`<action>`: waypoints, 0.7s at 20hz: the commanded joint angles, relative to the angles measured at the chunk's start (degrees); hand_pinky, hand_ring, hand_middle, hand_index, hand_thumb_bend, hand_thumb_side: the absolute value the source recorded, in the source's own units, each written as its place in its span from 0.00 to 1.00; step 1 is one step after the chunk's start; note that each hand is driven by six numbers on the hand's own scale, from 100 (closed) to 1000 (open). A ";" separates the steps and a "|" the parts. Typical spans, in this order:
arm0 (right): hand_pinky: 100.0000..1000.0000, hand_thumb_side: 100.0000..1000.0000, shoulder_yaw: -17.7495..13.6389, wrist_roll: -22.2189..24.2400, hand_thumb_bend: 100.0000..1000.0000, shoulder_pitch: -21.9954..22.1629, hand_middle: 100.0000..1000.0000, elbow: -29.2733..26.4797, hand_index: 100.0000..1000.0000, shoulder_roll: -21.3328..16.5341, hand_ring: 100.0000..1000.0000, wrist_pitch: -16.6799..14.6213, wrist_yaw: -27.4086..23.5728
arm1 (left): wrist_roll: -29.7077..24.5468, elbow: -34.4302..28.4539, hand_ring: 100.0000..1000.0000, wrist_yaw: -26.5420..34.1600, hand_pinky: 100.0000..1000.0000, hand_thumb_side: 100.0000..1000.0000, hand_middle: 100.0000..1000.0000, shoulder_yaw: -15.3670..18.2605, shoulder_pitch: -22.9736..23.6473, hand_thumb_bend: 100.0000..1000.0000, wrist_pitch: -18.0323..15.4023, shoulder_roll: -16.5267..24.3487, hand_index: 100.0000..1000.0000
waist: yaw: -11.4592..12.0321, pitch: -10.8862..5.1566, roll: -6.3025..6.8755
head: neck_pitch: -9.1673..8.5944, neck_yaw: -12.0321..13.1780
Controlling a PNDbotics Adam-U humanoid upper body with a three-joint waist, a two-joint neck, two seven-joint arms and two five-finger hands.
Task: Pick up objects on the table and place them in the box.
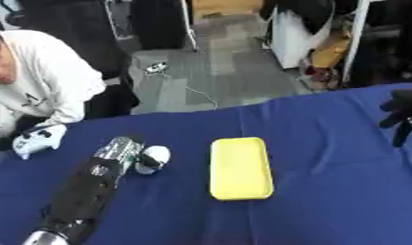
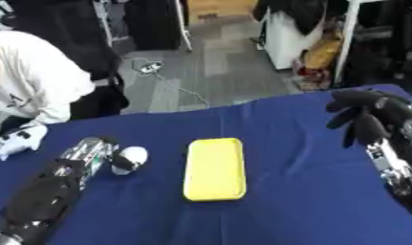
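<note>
Covering table: blue cloth | grey floor beyond | right hand curled, empty

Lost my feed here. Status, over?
Left hand shut on white object. Right hand raised, fingers curled, holding nothing. Yellow box mid-table, path open.
</note>
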 commanded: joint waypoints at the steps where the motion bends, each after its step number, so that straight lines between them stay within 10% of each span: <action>1: 0.31 0.89 -0.29 -0.01 0.00 -1.16 0.62 -0.90 0.81 -0.52 0.53 -0.23 -0.15 | 5.37 -1.73 0.00 -0.42 0.00 0.83 0.00 -0.31 -0.89 0.00 -0.56 0.90 0.13 | 0.04 -0.67 -0.25 | 0.09 0.41; 6: 0.31 0.89 -0.28 0.02 0.00 -1.12 0.62 -0.90 0.81 -0.57 0.53 -0.22 -0.12 | 10.79 -2.13 0.00 -0.52 0.00 0.93 0.00 -0.44 -1.08 0.00 -1.47 1.13 0.11 | 0.08 -0.70 -0.25 | 0.12 0.47; 14: 0.31 0.89 -0.26 0.04 0.00 -1.04 0.62 -0.90 0.81 -0.63 0.53 -0.21 -0.08 | 12.03 -5.84 0.00 2.72 0.00 0.82 0.00 -2.00 -1.78 0.00 -4.48 0.99 0.11 | 0.15 -0.79 -0.21 | 0.15 0.76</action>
